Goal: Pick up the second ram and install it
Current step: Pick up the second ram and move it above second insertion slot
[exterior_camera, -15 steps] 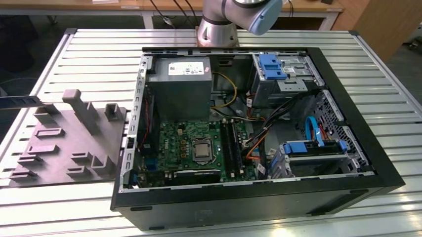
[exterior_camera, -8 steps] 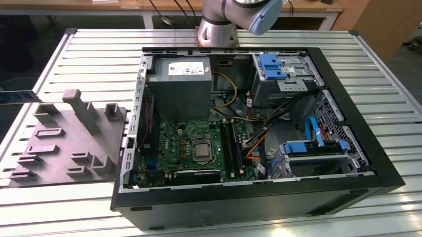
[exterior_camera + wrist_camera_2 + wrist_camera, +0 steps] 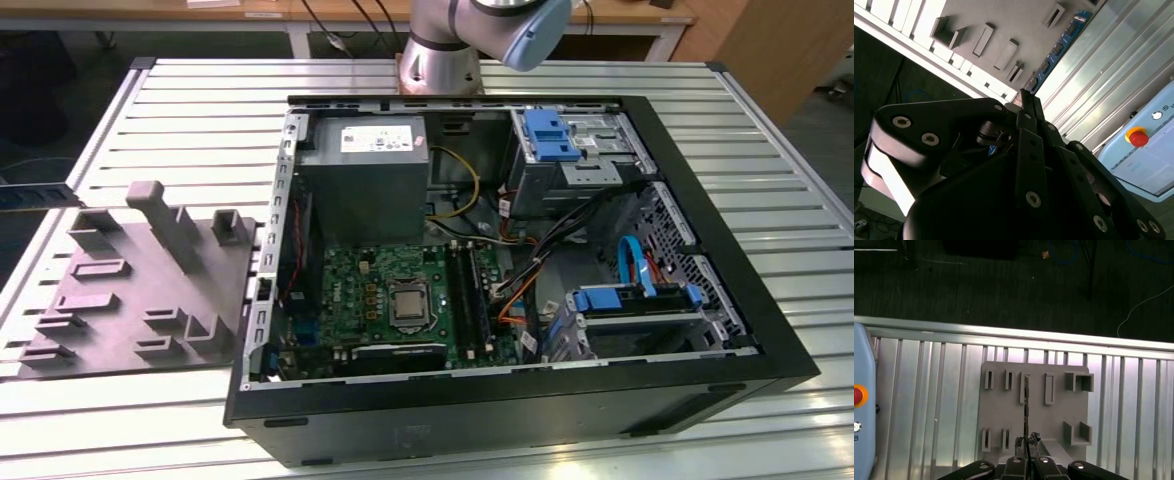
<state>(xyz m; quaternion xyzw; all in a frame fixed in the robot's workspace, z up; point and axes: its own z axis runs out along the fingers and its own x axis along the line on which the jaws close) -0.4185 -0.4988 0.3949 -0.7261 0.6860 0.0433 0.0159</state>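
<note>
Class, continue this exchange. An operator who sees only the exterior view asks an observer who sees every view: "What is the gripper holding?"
Observer: In both wrist views the gripper is shut on a memory stick's end.
Operator: What lies beyond it?
Observer: In the first wrist view, the gray holder, with the stick edge-on before it.
Operator: Anything else?
Observer: In the second wrist view, a red button on a pale blue box.

- Computer case point(image 3: 747, 330): black, open, lay on the slatted table point(image 3: 174, 110).
- Green motherboard point(image 3: 387, 290): sat inside the case, next to the gray power supply point(image 3: 360, 170).
- Gray holder block point(image 3: 134, 290): stood beside the case, on the exterior view's left.
- second ram point(image 3: 32, 195): at that left edge.
</note>
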